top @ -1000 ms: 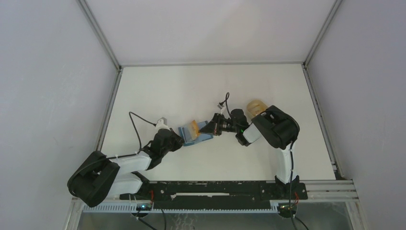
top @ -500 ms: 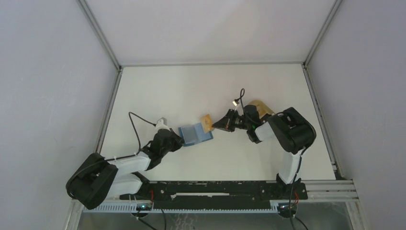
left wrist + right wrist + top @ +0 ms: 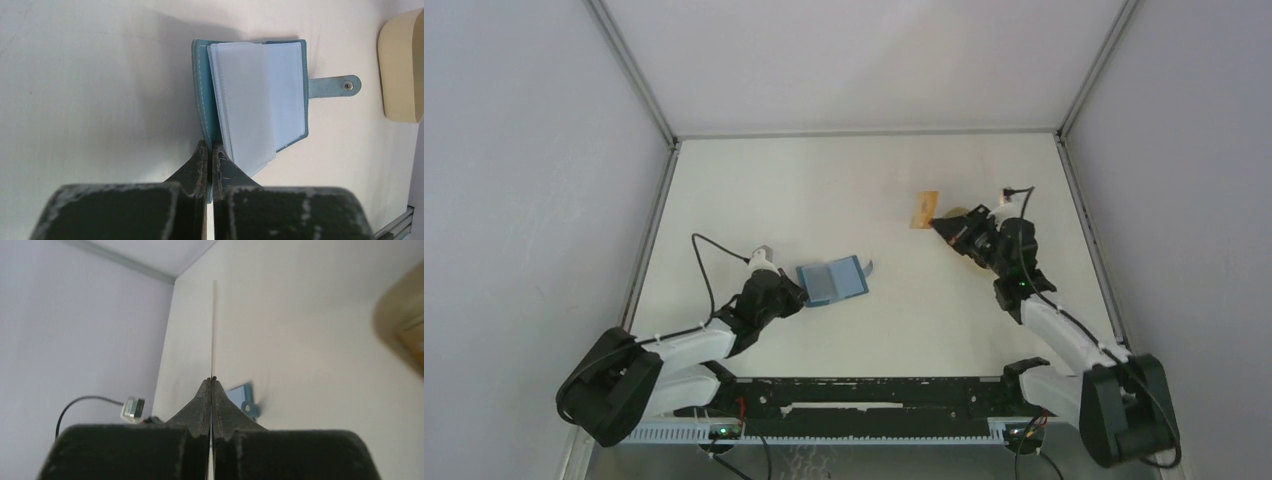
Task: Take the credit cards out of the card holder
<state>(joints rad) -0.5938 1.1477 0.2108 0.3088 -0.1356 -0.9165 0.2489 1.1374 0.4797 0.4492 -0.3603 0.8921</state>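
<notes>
Right tool (image 3: 939, 222) swung away, pinching tan card (image 3: 924, 210); left tool (image 3: 208, 150) clamps card holder (image 3: 834, 280).

no readable text, labels, brands or numbers on anything in view

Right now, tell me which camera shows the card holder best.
Left wrist: the card holder lies open and large, sleeves and snap tab clear, left gripper shut on its edge. Top external shows it small; right wrist, only a blurred blue corner.
</notes>
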